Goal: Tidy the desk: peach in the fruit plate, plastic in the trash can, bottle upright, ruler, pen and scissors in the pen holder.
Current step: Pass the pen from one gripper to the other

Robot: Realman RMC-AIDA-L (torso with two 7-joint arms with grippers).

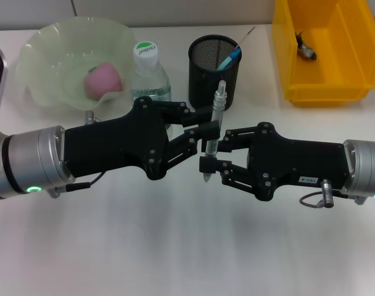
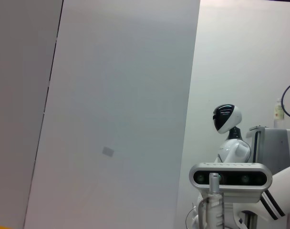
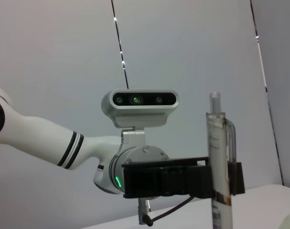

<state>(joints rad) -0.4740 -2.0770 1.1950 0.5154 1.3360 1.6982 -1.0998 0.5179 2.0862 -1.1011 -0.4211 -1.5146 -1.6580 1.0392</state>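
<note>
A clear pen (image 1: 213,129) stands upright above the table's middle, between my two grippers. My left gripper (image 1: 205,131) is shut on the pen's middle. My right gripper (image 1: 213,153) is open, with its fingers on either side of the pen's lower part. In the right wrist view the pen (image 3: 220,162) is clamped by the left gripper's black fingers (image 3: 183,180). The pen's top shows in the left wrist view (image 2: 214,200). The black mesh pen holder (image 1: 215,68) stands just behind and holds a blue item (image 1: 229,60). The bottle (image 1: 149,74) stands upright. The pink peach (image 1: 103,79) lies in the green fruit plate (image 1: 52,37).
A yellow bin (image 1: 326,86) stands at the back right with a small dark item (image 1: 306,48) inside. The bottle and the pen holder are close behind the two grippers. White table surface lies in front of both arms.
</note>
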